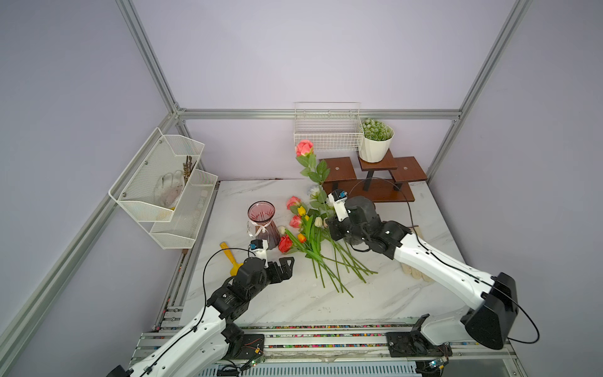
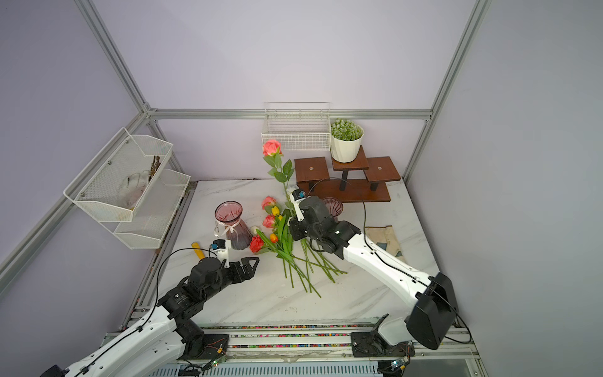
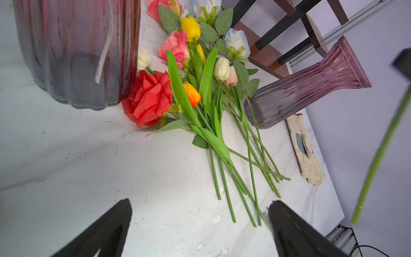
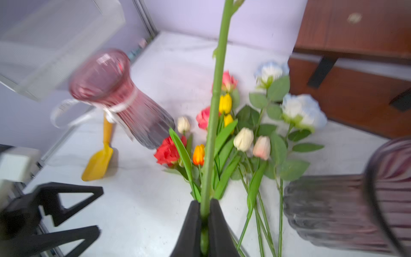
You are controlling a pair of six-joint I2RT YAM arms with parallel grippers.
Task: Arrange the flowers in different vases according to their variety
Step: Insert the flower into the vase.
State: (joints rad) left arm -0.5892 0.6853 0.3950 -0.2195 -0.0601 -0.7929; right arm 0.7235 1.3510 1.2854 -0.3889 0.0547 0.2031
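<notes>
Right gripper (image 4: 205, 207) pinches a pink rose (image 1: 304, 147) by its stem, upright above the flowers (image 1: 310, 235) heaped on the table (image 1: 261, 293). Left gripper (image 1: 284, 267) gapes empty. Bow vase (image 1: 261, 222) and slim vase (image 2: 332, 207) look empty; sorting is barely begun.

Illumination was bright, even and diffuse in both top views. The marble tabletop (image 1: 293, 300) carried only faint, soft shadows under the stems (image 1: 329, 271). The frame rails (image 1: 146, 55) splayed toward the picture edges, a wide-lens distortion.

The left wrist view was sharp at centre. The ribboned vase (image 3: 75, 51) at 10 o'clock was soft, and the green stem (image 3: 382, 151) at 3 o'clock was blurred.

The right wrist view was smeared throughout, worst on the rack (image 4: 55, 44) at 10 o'clock and the slim vase (image 4: 333, 211) at 4 o'clock.
</notes>
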